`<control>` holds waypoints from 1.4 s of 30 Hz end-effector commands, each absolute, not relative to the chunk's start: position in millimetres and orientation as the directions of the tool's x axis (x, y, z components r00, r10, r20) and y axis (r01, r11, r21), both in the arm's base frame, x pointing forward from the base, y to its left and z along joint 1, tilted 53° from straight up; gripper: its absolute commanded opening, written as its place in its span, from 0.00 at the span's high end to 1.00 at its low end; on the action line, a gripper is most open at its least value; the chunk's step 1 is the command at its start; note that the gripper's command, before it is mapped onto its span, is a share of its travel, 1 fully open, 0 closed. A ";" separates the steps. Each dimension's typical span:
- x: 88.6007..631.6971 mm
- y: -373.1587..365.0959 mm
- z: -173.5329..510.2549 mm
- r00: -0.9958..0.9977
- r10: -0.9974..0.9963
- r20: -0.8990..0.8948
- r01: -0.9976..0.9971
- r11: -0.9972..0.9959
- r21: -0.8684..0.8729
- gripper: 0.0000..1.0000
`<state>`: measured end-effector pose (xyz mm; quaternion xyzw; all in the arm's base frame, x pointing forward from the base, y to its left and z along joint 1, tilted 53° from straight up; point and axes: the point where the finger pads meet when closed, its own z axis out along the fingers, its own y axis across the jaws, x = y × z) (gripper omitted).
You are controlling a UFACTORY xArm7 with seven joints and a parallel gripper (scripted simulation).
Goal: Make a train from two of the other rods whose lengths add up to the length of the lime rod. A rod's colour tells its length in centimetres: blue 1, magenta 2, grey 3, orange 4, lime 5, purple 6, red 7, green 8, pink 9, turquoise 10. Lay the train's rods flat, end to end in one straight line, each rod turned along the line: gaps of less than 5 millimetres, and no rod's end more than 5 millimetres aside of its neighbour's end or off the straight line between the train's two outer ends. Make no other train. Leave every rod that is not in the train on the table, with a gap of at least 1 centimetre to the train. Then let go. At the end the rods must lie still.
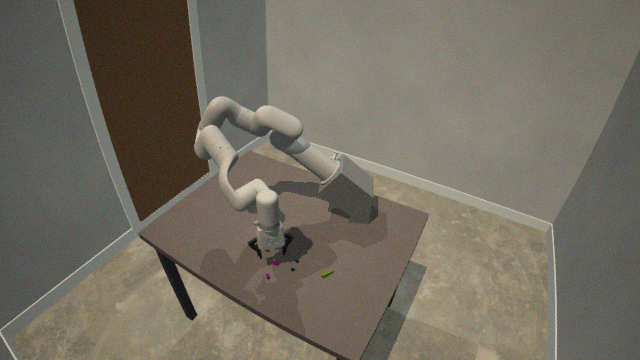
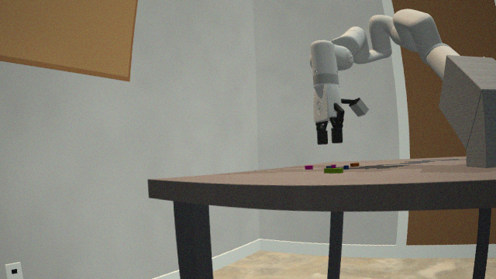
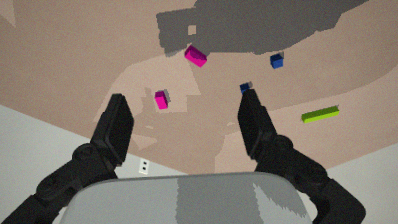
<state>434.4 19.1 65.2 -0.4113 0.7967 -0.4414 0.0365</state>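
The white arm's black two-fingered gripper [image 2: 329,136] hangs well above the brown table top [image 2: 271,182], pointing straight down with its fingers spread wide and nothing between them. Seen from the wrist, the two dark fingers frame a scatter of small rods lying flat on the table. The long lime rod [image 3: 320,114] lies off to the right, apart from the others and slightly tilted; in the exterior view it is the rod [image 2: 333,170] nearest the table's front edge, and from the top it shows as a short green stroke [image 1: 327,273]. Two short magenta rods lie well apart from each other: one magenta rod [image 3: 195,56] sits at the edge of the arm's shadow, the other magenta rod [image 3: 161,99] nearer the left finger. A small blue cube-like rod [image 3: 276,61] rests further right in shadow, and a second blue rod [image 3: 245,88] peeks out just beyond the right fingertip. A small orange rod [image 2: 354,164] lies on the far side of the group in the exterior view; from the top it shows directly beneath the gripper [image 1: 267,250]. None of the rods touch one another
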 end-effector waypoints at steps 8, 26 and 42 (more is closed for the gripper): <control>434.8 21.1 65.8 -0.657 -0.690 0.303 -0.623 0.271 -0.734 0.00; 434.8 21.0 65.8 -0.657 -0.690 0.303 -0.623 0.271 -0.734 0.00; 430.1 15.4 68.6 -0.419 -0.741 0.525 -0.803 0.031 -0.596 0.00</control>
